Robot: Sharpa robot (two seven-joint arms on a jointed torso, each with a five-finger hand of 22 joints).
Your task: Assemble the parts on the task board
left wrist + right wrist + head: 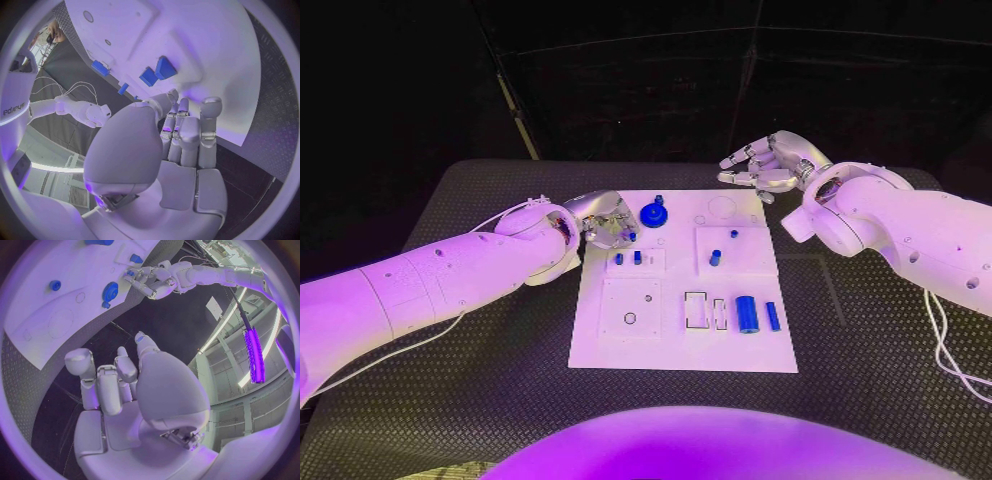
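My left hand [600,222] sits at the left edge of the task board [684,350], a little above the middle of the head view. Its fingers [182,134] lie side by side, pointing at the board; I cannot tell whether they hold anything. Just beside them on the board are two small blue pegs [629,257], and a blue gear [653,214] lies at the board's upper left.

My right hand [769,165] hangs above the board's upper right corner, clear of it, fingers [103,382] loosely curled and apart, holding nothing.

The board lies flat in the middle of the black table [473,400]. In its lower right part lie a blue cylinder [747,314] and, just to its right, a thinner blue pin [773,316]. Near its centre stands another short blue peg [714,258].
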